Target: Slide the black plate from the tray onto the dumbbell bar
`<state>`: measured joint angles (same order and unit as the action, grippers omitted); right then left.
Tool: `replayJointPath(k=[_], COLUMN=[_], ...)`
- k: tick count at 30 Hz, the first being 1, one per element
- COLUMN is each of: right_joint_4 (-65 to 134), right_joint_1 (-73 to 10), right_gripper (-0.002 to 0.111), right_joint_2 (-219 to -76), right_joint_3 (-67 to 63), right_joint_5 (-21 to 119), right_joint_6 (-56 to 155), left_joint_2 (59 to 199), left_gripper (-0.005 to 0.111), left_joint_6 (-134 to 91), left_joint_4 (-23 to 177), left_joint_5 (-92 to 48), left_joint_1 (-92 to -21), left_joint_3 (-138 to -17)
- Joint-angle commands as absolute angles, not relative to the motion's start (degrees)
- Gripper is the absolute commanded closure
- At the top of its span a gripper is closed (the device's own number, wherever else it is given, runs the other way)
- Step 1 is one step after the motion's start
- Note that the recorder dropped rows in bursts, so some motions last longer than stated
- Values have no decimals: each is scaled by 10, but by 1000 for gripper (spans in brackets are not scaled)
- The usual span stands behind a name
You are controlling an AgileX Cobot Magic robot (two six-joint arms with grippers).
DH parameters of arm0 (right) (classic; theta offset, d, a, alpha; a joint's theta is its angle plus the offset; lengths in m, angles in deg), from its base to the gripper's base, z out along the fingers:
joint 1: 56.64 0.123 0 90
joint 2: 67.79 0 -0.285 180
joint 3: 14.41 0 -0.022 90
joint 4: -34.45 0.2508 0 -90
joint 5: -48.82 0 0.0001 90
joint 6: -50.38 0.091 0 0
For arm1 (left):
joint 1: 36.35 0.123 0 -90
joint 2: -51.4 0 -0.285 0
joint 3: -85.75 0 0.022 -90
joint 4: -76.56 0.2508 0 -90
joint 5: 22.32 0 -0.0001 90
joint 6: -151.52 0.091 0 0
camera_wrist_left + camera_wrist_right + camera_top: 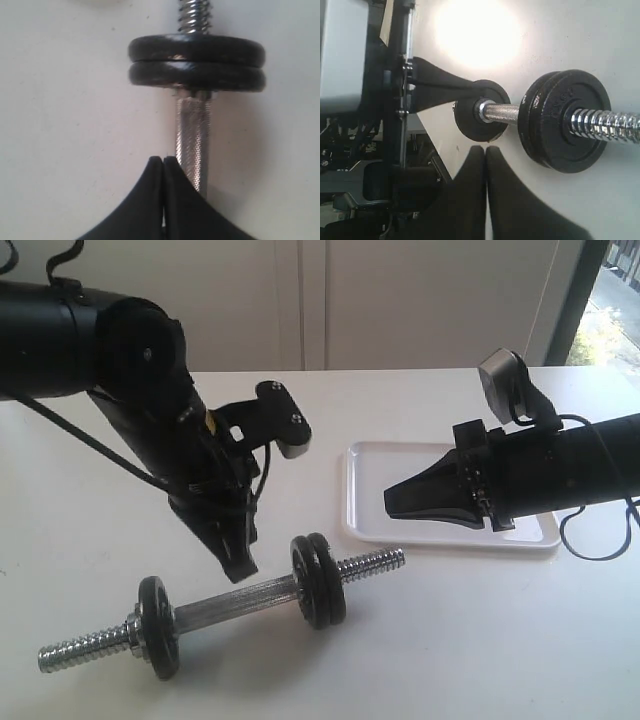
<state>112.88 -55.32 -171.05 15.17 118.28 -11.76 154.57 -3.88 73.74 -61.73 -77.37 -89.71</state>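
- White tabletop [480, 640] under pale wall panels, with a strip of window at the far right edge.
- Short steel dumbbell bar with shiny threaded ends and a duller grey knurled middle [235, 602] lies flat on the table. Its long axis runs diagonally, one threaded end at the near left, the other pointing up towards the right.
- Small round black iron plate with a central hole [330, 592] sits on the bar, standing on edge. It is the outer one of a touching pair, facing the right-hand threaded end.
- Its twin, the inner black disc [303, 562], presses against it. A third black disc [158, 628] rides near the opposite end, well apart from the pair.
- White glossy rectangular tray with a low rim [370, 490] rests just beyond the bar's upper tip, partly hidden.
- Right gripper [390, 502] hangs over that tray, fingers pressed together, nothing between them.
- Left gripper [240, 568] points down well above the knurled middle, between the lone disc and the pair. Its fingers are closed on nothing, and they are not touching the bar.
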Motion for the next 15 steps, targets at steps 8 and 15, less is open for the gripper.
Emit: replayJointPath(k=[8,15], right_joint_4=[1133,1127], right_joint_1=[-556,-556], right_gripper=[108,108], right_joint_2=[-1705,-1614], right_joint_3=[149,159], right_joint_5=[1188,1140], right_joint_6=[-137,-155], left_joint_2=[1414,1230], left_gripper=[107,107], left_joint_6=[-295,-370], left_joint_4=[930,924], left_joint_5=[-699,-669], left_joint_1=[-776,-776], left_joint_3=[-888,-751])
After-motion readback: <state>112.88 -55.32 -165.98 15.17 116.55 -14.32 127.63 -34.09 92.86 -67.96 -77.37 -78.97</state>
